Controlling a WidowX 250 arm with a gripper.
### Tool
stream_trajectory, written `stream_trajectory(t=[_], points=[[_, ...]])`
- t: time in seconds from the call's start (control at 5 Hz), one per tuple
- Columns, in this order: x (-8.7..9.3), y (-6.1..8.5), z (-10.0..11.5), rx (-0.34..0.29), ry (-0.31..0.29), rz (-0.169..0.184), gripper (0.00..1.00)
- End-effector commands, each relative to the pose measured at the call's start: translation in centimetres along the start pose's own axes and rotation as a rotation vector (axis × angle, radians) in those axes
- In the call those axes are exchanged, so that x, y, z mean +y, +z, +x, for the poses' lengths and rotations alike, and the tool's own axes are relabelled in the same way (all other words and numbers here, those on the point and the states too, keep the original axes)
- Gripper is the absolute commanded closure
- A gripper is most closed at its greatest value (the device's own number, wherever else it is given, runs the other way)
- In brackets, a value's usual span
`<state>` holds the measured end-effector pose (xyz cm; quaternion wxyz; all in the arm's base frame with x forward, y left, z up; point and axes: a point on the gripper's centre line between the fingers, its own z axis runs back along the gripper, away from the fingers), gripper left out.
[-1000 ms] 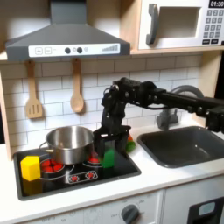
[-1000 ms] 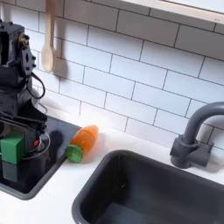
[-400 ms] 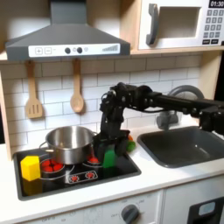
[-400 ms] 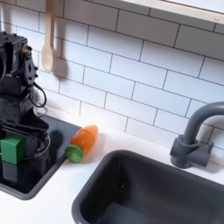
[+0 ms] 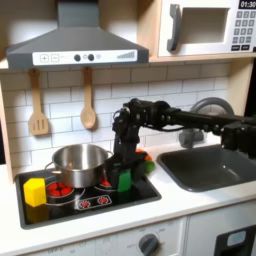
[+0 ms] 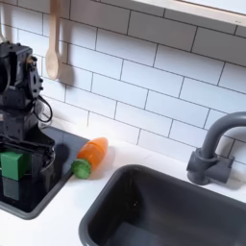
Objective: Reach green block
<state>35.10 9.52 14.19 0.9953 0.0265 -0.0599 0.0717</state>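
Gripper (image 5: 122,166) fingertips too blurred in the first exterior view to tell their spread. Green block (image 5: 124,181) partly covered there by the gripper. In the second exterior view, cooktop (image 6: 29,197) and arm cut off at left edge; sink (image 6: 154,216) cut off at bottom.

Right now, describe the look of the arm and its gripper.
The arm is black all over, built from boxy jointed segments with thin black cables looped alongside, seen in both exterior views. The gripper is also black, with a blocky body above its fingers. No readable markings show at this resolution.
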Motion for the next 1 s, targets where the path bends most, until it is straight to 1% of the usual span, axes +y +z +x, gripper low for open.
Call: stream_trajectory(t=[0.0,0.2,0.4,0.8], points=[[-0.31,-0.96,0.03,0.033,0.008,-0.013,0.0],[-0.27,-0.77,0.02,0.033,0.01,-0.014,0.0],[-0.31,-0.86,-0.13,0.037,0.005,-0.027,0.0],[-0.43,-0.53,0.15,0.025,0.0,-0.026,0.0]])
